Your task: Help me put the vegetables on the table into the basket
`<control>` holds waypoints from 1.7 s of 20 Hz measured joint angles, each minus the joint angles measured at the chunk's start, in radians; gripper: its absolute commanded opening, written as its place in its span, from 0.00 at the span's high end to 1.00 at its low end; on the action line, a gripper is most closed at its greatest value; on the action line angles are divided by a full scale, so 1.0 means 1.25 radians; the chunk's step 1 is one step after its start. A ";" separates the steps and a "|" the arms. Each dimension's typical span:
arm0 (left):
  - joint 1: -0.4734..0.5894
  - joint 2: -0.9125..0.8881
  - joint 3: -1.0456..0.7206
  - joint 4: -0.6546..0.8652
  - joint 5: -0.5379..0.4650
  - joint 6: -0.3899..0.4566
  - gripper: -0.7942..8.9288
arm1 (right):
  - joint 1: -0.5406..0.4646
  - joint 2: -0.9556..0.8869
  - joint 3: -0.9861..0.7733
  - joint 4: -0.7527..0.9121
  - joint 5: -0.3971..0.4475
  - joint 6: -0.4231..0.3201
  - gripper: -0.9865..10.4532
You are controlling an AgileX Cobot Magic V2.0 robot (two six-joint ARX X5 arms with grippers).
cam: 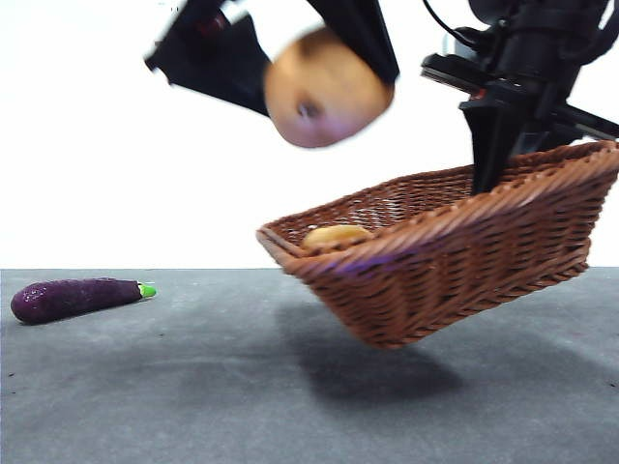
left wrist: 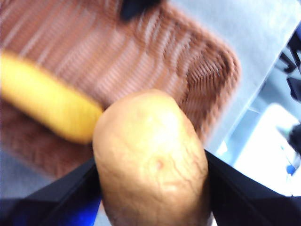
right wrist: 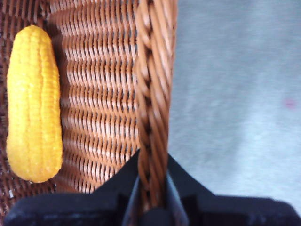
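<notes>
My left gripper (cam: 324,72) is shut on the tan-brown potato (cam: 327,87) and holds it in the air above the basket's low end; close up, the potato (left wrist: 153,160) fills the space between the black jaws. My right gripper (right wrist: 153,188) is shut on the braided rim of the brown wicker basket (right wrist: 153,94) and holds the basket (cam: 455,261) tilted off the table, right side high. The yellow corn cob (right wrist: 34,103) lies inside the basket, its top showing over the rim (cam: 336,235). The purple eggplant (cam: 77,298) lies on the table at the far left.
The dark grey table (cam: 193,387) spans the foreground, with the basket's shadow under it. The right arm (cam: 522,87) comes down at the upper right onto the basket's high rim.
</notes>
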 measured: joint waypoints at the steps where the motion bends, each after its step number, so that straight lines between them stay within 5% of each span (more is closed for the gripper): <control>1: 0.000 0.023 0.000 0.000 -0.001 0.000 0.92 | 0.010 0.000 0.000 -0.001 0.000 0.000 0.92; 6: -0.003 0.085 -0.001 0.031 0.001 0.000 0.87 | 0.045 0.000 0.000 0.007 -0.001 0.002 0.92; 8: -0.011 0.082 -0.001 0.048 0.002 0.000 0.68 | 0.048 0.000 0.000 0.012 -0.009 0.005 0.92; 10: -0.013 0.082 -0.001 0.049 0.002 0.001 0.31 | 0.048 0.000 0.000 0.012 -0.038 0.006 0.92; 11: -0.013 0.082 -0.001 0.049 0.002 0.001 0.26 | 0.048 0.000 0.000 0.012 -0.043 0.006 0.92; 18: 0.017 0.070 -0.001 0.099 -0.003 0.009 0.26 | 0.049 0.000 0.000 0.012 -0.042 0.009 0.92; 22: 0.069 -0.049 0.000 0.042 -0.093 0.067 0.26 | 0.049 0.000 0.000 0.012 -0.040 0.009 0.92; 27: 0.345 -0.083 0.000 -0.166 -0.128 0.135 0.26 | 0.048 0.000 0.000 0.012 -0.040 0.009 0.92; 31: 0.573 0.014 0.000 -0.108 -0.127 0.239 0.26 | 0.048 0.000 0.000 0.007 -0.040 0.016 0.92; 34: 0.679 0.111 0.000 -0.051 -0.044 0.296 0.28 | 0.048 0.000 0.000 -0.003 -0.040 0.018 0.92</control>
